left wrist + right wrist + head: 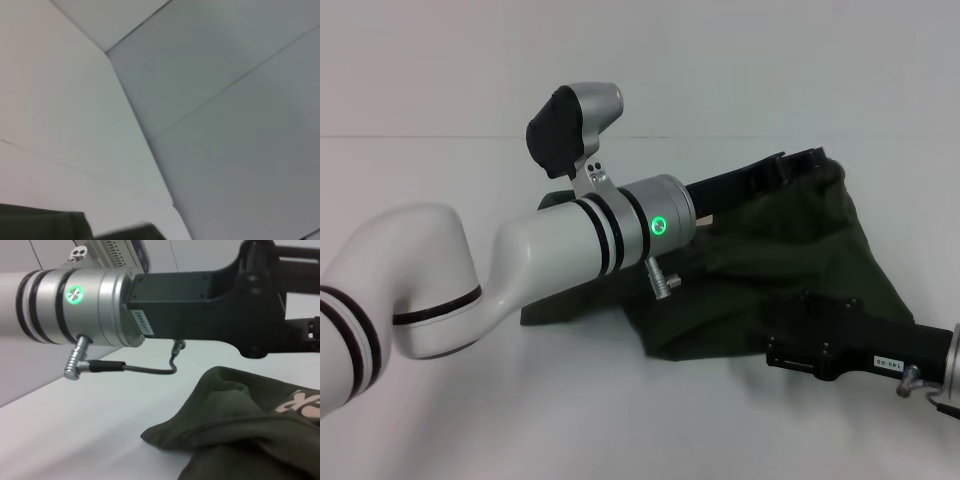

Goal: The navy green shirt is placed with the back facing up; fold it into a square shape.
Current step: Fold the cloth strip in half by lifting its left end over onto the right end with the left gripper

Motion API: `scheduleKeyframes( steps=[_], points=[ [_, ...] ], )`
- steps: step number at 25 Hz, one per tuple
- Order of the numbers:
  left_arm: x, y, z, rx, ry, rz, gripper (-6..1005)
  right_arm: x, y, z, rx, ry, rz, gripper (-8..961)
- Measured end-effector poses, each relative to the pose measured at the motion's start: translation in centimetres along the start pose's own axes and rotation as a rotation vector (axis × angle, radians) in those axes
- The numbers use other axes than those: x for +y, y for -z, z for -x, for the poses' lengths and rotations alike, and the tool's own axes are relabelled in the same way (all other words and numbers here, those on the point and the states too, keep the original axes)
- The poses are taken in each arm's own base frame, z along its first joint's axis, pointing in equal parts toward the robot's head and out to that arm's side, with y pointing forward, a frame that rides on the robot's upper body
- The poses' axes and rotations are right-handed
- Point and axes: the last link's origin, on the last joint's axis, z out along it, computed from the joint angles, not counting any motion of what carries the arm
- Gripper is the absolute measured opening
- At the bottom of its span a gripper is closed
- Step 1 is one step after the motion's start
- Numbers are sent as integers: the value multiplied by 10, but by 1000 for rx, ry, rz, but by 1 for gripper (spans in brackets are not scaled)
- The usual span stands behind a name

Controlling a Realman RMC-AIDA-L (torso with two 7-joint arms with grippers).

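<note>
The navy green shirt (760, 260) is bunched at the right of the white table, one edge pulled up into a slanted ridge. My left arm reaches across from the left, and its gripper (817, 158) is opening at that raised far edge. My right gripper (775, 352) sits low at the shirt's near right edge, its tips hidden against the cloth. In the right wrist view, the shirt (235, 430) lies in folds with pale lettering (300, 402) showing. A dark corner of the shirt (40, 222) shows in the left wrist view.
The white table (620, 420) runs back to a pale wall. My left arm's elbow (430, 290) hangs over the table's left front, and its wrist (100, 305) with a thin cable (145, 368) hangs just above the cloth.
</note>
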Motion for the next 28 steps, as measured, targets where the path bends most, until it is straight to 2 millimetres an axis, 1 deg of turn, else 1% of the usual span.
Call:
scheduleKeyframes(
  steps=[4,6,8,9,12,13,14,16,20,25,28],
  points=[
    [1,5,0,-4,9,44,506,3,10,-5,-6,-23,16,780],
    [-2,14,-3,6,16,79,573,4,17,-8,-21,-39,21,780],
    [-11,29,-6,37,42,110,641,6,27,-11,-43,-59,20,781],
    [-16,38,-9,56,57,120,674,6,30,-12,-52,-65,19,781],
    [-38,73,-18,119,134,148,769,5,42,-13,-79,-80,17,780],
    [-45,84,-19,125,158,151,800,5,44,-14,-85,-82,16,779],
    [-57,101,-21,129,196,145,830,6,45,-14,-87,-83,18,778],
    [-75,123,-20,102,263,112,891,6,47,-13,-88,-83,22,776],
    [-98,150,-11,18,367,28,890,5,45,-11,-84,-78,25,776],
    [-110,172,1,-97,461,-39,891,3,43,-8,-82,-69,26,777],
    [-122,190,3,-116,517,-106,891,3,43,-7,-82,-71,26,777]
  ],
)
